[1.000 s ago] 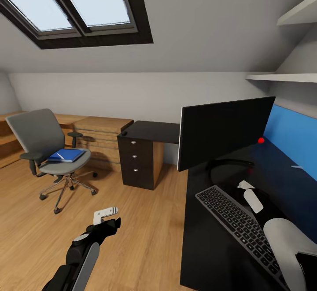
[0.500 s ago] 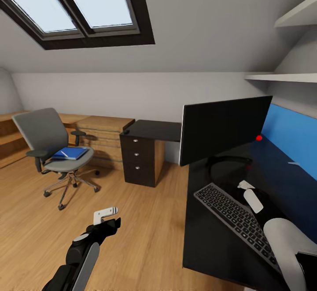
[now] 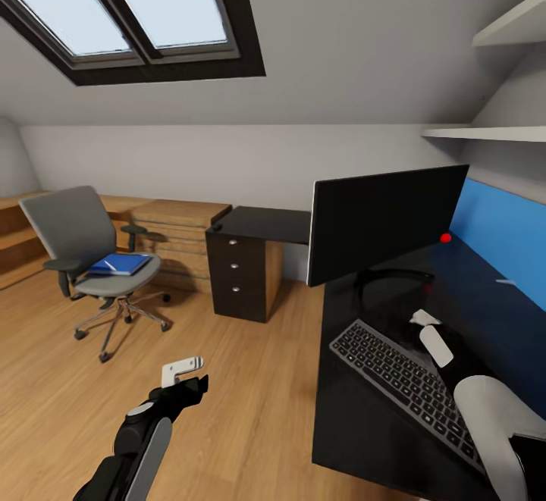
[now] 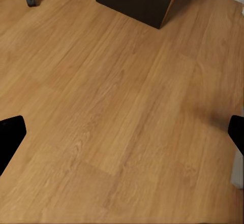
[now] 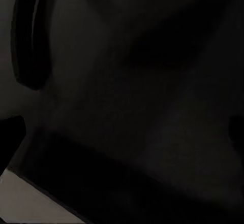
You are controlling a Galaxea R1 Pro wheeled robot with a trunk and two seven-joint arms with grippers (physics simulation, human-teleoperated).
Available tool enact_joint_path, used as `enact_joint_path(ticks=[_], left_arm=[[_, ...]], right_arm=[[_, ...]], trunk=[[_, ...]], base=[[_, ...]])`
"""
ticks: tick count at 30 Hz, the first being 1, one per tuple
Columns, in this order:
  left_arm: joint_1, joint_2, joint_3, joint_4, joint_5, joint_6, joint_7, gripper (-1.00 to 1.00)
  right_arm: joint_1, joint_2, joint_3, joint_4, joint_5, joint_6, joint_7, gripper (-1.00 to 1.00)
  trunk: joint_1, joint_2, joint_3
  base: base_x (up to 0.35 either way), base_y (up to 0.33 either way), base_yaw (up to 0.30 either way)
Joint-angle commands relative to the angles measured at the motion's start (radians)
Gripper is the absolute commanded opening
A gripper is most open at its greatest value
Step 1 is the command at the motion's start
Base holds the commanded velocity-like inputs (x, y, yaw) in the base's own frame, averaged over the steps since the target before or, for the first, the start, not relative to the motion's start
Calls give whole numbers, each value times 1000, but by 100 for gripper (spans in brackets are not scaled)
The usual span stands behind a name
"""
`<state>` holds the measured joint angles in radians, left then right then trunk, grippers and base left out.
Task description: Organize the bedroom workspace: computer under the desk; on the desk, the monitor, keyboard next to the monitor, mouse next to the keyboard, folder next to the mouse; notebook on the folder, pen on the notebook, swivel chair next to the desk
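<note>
Head view, keyboard [image 3: 406, 383] beside right end effector [image 3: 425, 320]

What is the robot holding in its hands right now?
The left gripper is open over the wooden floor, holding nothing. The right gripper is over the desk; whether it holds anything cannot be told.

Glossy black desk [image 3: 356, 425]; wood-plank floor [image 3: 61, 380]; grey cloth swivel chair [image 3: 80, 239].

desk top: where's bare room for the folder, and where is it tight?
Bare patches on the desk: the near corner left of the keyboard, and the far black wing above the drawer unit, beside the monitor. Tight: between keyboard and blue back panel, where the right arm lies.
</note>
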<state>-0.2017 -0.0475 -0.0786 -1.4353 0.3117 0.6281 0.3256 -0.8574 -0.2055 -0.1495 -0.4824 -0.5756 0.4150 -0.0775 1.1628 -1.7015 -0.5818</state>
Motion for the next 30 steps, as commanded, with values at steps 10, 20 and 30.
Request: enact_joint_path(ticks=[10,20,30], left_arm=[[-1,0,-4,22,9,2,9,100],[-1,0,-6,26,9,2,9,100],[-1,0,-6,26,9,2,9,100]], right_arm=[[1,-2,-2,-40,203,-183,-10,100],[9,-7,-4,-142,272,-181,-13,100],[9,-18,-3,-148,274,-119,-15,100]], trunk=[[0,-1,-1],[0,-1,-1],[0,-1,-1]], base=[[42,-123,0],[-227,-94,0],[-334,-2,0]])
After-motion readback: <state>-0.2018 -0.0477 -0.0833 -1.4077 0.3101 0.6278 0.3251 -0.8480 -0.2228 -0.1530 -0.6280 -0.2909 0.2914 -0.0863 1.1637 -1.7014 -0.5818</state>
